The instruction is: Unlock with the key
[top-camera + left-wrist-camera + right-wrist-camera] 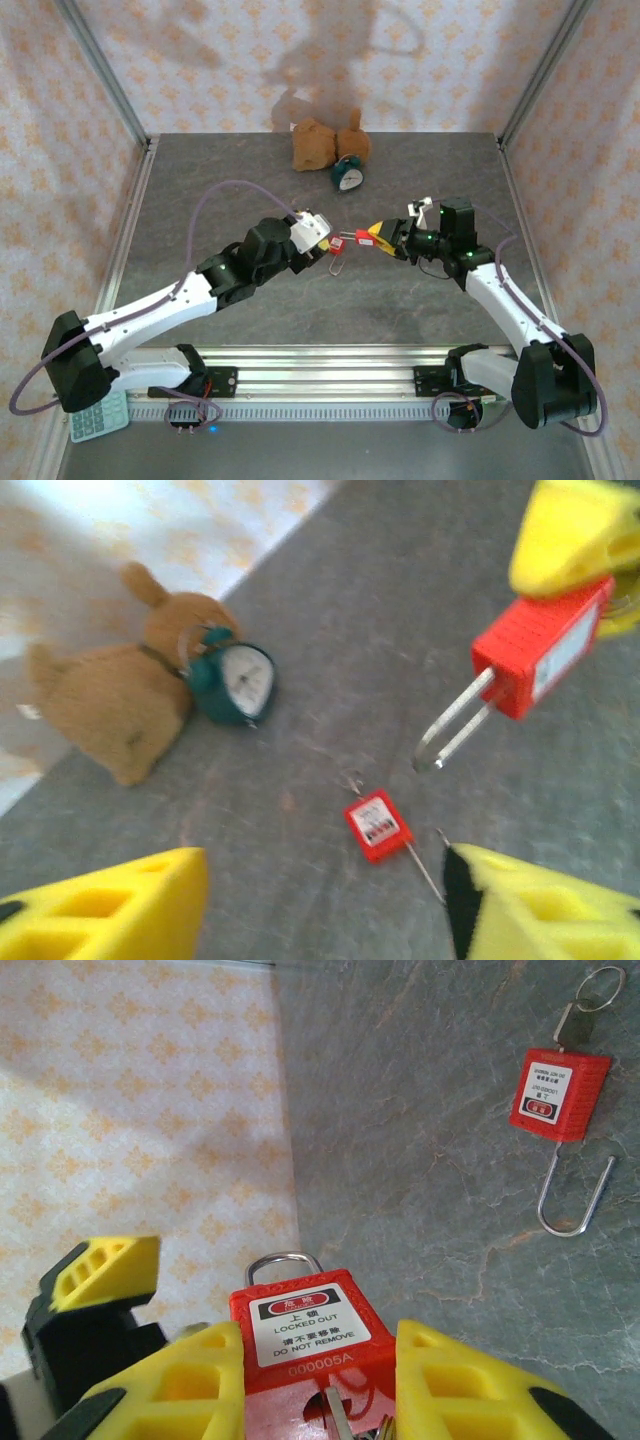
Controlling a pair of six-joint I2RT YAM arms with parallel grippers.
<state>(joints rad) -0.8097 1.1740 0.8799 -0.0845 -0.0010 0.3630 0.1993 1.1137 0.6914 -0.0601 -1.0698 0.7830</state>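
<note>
Lab test booth: aluminium posts (105, 72), patterned wall panels (200, 60), grey tabletop (250, 180).

Table (250, 170): dark grey, stone-veined top, metal rails along the edges. Far centre: brown plush toy (315, 143) lying down, teal alarm clock (348, 176) touching its near side. Mid-table: red padlock (558, 1095) lying flat, label up, shackle (575, 1195) drawn out; small metal piece (572, 1028) on a wire ring at the body's other end. Near left corner: pale green calculator (98, 415).
</note>
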